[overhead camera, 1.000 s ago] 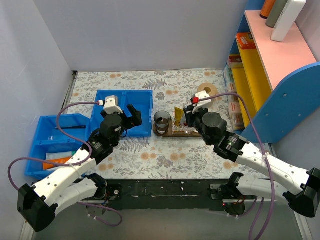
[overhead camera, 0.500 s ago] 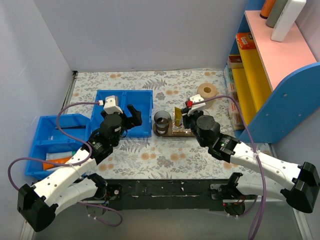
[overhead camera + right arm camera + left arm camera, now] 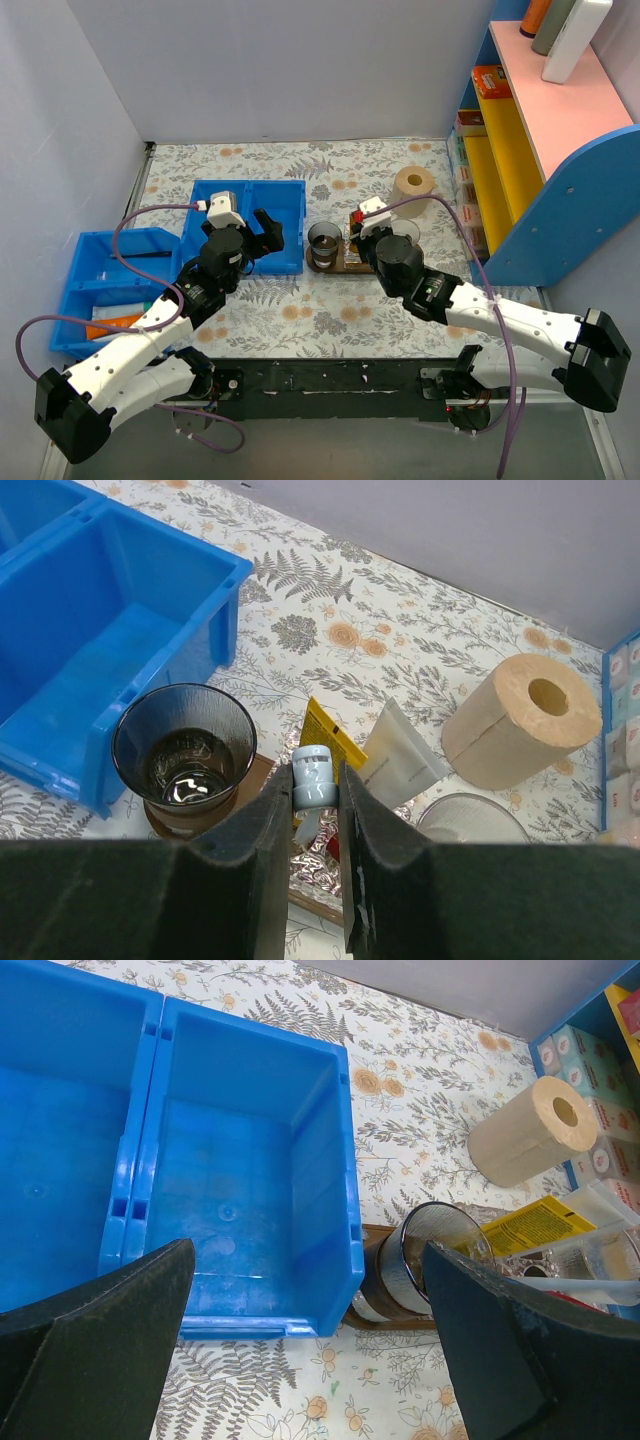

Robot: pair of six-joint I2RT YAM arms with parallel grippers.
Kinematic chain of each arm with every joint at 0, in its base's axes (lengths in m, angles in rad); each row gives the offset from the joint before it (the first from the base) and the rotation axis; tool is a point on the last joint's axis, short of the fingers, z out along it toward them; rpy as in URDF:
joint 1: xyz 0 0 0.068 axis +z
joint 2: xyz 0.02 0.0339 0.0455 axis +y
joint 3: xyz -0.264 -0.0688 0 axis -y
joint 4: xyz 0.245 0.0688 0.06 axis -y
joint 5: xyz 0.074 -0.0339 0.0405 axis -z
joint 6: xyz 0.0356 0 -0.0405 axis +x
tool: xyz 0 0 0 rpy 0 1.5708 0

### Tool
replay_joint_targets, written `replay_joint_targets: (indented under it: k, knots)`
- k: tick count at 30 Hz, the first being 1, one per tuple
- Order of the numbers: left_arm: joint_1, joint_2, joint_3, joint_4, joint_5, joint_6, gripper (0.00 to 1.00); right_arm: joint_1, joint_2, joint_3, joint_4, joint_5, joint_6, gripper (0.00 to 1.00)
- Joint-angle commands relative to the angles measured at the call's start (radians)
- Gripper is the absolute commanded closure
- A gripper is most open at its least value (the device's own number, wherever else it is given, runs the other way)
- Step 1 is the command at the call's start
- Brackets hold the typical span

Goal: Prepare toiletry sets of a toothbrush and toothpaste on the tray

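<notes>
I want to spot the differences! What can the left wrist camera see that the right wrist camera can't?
Only the left wrist view shows the left gripper, its fingers spread wide apart above the blue bin. Only the right wrist view shows the right gripper pinching a small pale grey piece; I cannot tell what it is. Both views show the dark cup, the yellow toothpaste, the paper roll and the blue bin.

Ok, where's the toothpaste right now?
In the right wrist view the toothpaste stands on the tray, right of the dark cup and left of a white packet, just behind the grey-blue piece pinched by the right end effector.
</notes>
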Motion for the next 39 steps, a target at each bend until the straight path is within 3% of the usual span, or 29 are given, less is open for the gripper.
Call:
replay_joint_targets:
  k: [1,39]
  knots:
    - [-0.003,-0.020,0.025,0.001,-0.012,0.007,0.02,0.014,0.018,-0.012,0.080,0.063,-0.041,0.99]
    - [-0.002,-0.012,0.020,0.008,-0.010,0.007,0.02,0.026,-0.008,-0.185,0.264,0.093,0.008,0.99]
